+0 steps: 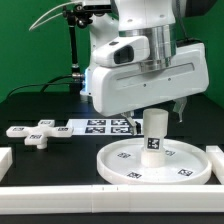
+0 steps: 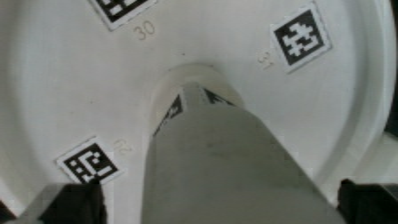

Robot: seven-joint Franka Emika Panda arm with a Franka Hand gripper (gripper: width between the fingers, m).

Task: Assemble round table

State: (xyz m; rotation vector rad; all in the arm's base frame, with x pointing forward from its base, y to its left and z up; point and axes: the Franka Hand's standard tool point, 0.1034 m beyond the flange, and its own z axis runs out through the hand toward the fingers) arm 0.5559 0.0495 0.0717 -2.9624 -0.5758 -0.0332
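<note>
The round disc (image 1: pixel 118 162) lies flat on the black table toward the exterior view's right, tags on its face. The cylinder leg (image 1: pixel 154 138) stands upright at its centre hub. My gripper (image 1: pixel 155 112) hangs straight over the leg with its fingers at the leg's top. In the wrist view the leg (image 2: pixel 222 150) runs down to the disc (image 2: pixel 107 90). The gripper (image 2: pixel 217 205) has a dark fingertip (image 2: pixel 71 205) on each side of the leg, with a narrow gap on both sides, so it is open. The cross-shaped foot (image 1: pixel 38 132) lies on the table at the exterior view's left.
The marker board (image 1: pixel 100 125) lies behind the disc. White border bars run along the front (image 1: pixel 40 200), at the left (image 1: pixel 4 158) and at the right (image 1: pixel 216 152). A black stand with cables (image 1: pixel 72 60) rises at the back.
</note>
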